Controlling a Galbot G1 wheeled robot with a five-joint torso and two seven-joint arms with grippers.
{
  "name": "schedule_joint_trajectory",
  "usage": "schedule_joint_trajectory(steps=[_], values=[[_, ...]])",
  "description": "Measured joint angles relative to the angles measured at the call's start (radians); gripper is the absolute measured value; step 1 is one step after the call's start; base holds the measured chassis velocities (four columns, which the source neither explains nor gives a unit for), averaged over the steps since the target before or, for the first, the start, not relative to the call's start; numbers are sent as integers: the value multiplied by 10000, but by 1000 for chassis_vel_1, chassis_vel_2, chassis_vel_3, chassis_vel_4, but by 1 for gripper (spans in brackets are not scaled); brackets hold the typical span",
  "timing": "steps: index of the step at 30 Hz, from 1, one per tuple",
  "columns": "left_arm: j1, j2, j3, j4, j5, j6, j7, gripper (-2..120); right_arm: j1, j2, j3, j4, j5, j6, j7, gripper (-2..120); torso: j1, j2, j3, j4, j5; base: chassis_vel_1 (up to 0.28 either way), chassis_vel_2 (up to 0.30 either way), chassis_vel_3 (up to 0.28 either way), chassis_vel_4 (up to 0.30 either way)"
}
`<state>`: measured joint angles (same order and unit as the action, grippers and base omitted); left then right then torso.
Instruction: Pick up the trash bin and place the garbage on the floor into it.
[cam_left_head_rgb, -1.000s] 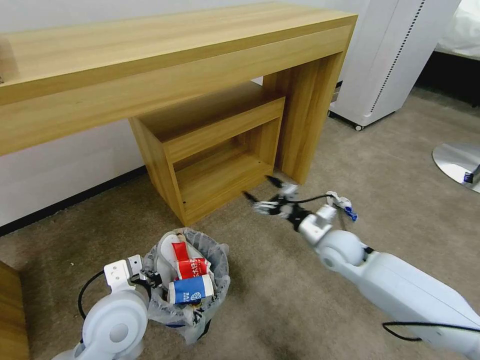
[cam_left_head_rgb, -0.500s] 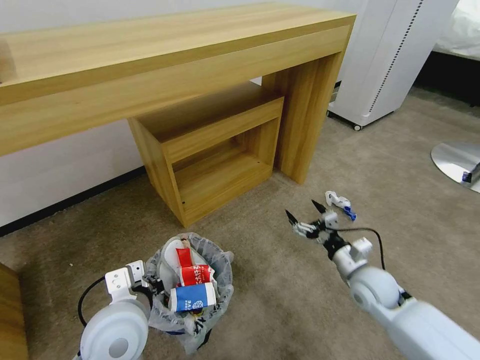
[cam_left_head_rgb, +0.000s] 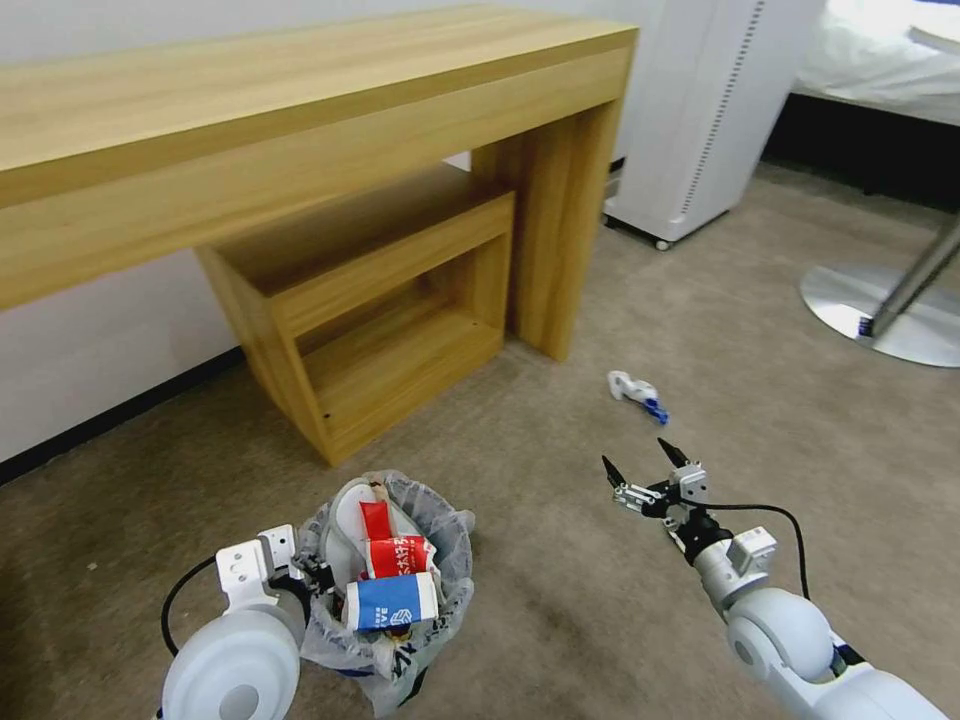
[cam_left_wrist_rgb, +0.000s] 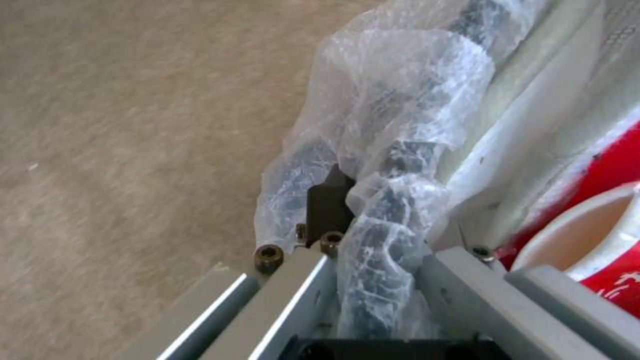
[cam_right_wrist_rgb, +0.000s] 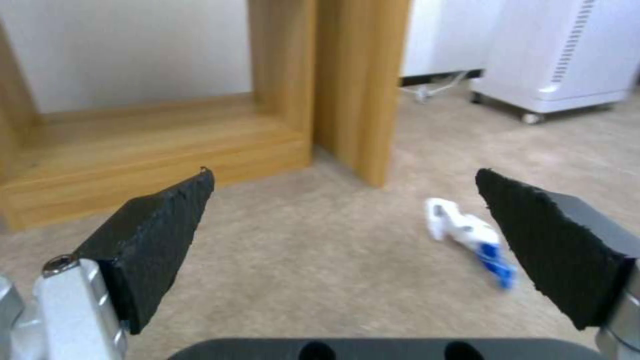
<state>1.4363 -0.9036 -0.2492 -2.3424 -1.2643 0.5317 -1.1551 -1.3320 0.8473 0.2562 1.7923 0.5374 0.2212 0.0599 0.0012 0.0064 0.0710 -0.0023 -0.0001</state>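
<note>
Right gripper hangs low over the floor with its black fingers spread wide and nothing between them; a second ago it reached toward the shelf unit, and since then the arm has drawn back toward the robot, so that the gripper now sits nearer the camera, short of a white-and-blue scrap of garbage lying on the carpet ahead of it. In the right wrist view that scrap lies between the fingertips' lines of sight, closer to the right one and well apart from both. The whole scene has also slid leftward, a shift of the camera. Left gripper stays clamped on the rim of the bin, one finger outside the crinkly bag and one inside, and the arm is bent close by the robot's left. The bin holds a red carton, a blue-white packet and a white slipper.
</note>
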Motion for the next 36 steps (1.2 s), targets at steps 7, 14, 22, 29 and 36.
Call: schedule_joint_trajectory(steps=[7,14,22,29,36], values=[[11,50,-31,-2,5,-34,-7,0,-25,1,37,22,-24,30,36,100,-1,1,0,-1,2,-125,-115,-108,-118],[-6,-3,-36,61,10,-95,-7,0,94,51,-40,-186,-322,376,259,100,0,0,0,-4,1,-116,-112,-118,-118],[-62,47,-99,53,-125,-106,-62,0,428,203,-450,-273,-382,888,673,100,0,0,0,4,1,-24,-28,-29,-21],[-48,68,-94,17,-125,-116,-70,0,471,255,-689,-386,-320,886,735,100,0,0,0,-1,2,0,0,0,0],[-2,99,-102,-15,-135,-119,-113,0,546,269,-808,-466,-279,899,653,100,0,0,-1,1,1,-19,23,22,-30]])
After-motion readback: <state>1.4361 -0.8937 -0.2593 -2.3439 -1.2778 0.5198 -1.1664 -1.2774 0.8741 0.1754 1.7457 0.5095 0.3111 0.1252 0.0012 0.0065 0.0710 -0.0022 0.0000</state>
